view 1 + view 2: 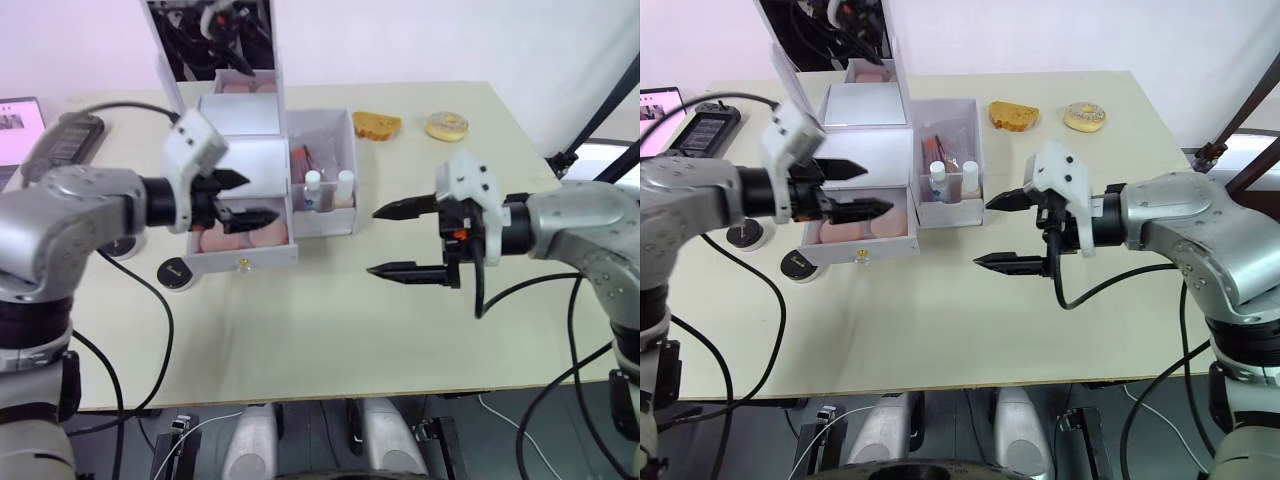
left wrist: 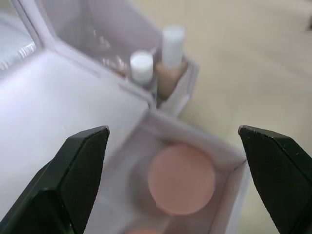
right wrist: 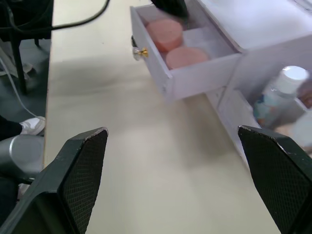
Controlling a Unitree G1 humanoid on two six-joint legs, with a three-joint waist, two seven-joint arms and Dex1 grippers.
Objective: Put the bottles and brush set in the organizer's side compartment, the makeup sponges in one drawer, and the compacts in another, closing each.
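sponges (image 1: pixel 240 235) sit in the pulled-out drawer (image 1: pixel 245 258); my left gripper (image 1: pixel 245 197) hovers over them, fingers apart. bottles (image 1: pixel 328 186) stand in the side compartment. right gripper (image 1: pixel 396 240) gapes nearby.

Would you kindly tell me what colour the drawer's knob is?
Gold; the knob shows best in the right wrist view.

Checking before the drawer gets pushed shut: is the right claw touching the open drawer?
Apart. In the right eye view the open right claw hangs over bare table, with a clear stretch of tabletop between it and the open drawer holding sponges.
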